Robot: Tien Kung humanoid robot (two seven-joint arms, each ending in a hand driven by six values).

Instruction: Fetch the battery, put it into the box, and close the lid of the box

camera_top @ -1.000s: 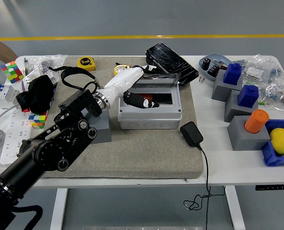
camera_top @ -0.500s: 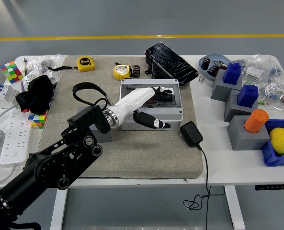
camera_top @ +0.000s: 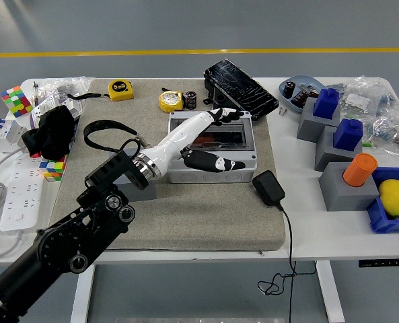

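Left hand (camera_top: 206, 138) — fingers spread, gripping nothing — hovers over the box (camera_top: 212, 155) at frame centre; battery (camera_top: 191, 100) sits just above.

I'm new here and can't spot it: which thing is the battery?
Find the grey felt mat on the white table, then the grey box under the robot hand. Beyond the box, at the mat's far edge, a small black cylinder, the battery, stands right of a round yellow tape measure.

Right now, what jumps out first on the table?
The left hand, white with black fingers spread, lies over the grey box at the mat's centre, its lid apparently down. Behind the box sits a battery beside a yellow tape measure. A lemon glows at far right.
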